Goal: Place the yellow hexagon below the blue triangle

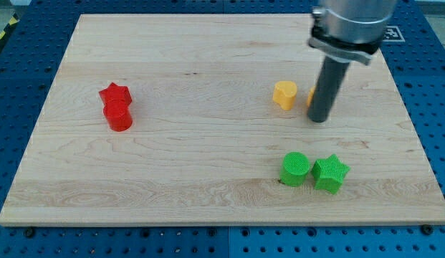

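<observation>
Rod comes down from the view's top right, near the board's [208, 193] top-right corner, silver collar [345, 29] at the frame edge, dark shaft [327, 86] running almost straight down with a slight lean toward the view's left. No jaws on me, just the rod, so nothing opens, closes or grips. My tip [319, 119] sits on the wood in the right half of the board, a bit above mid-height.

Yellow heart [284, 94] is just to the view's left of my shaft, slightly higher than my tip, a narrow strip of wood between us, not touching. A second yellow-orange block [310, 96] peeks out right behind the shaft, mostly hidden, shape can't tell, contact with the rod can't tell either.

Blue triangle: can't spot it anywhere on the board.

Green cylinder [295, 169] and green star [330, 174] sit side by side toward the bottom edge, right half, below my tip and well apart from it, the two about touching.

Red star [115, 94] and red cylinder [120, 116] are stacked close near the left edge, star toward the top, cylinder toward the bottom, touching, well apart from me.
</observation>
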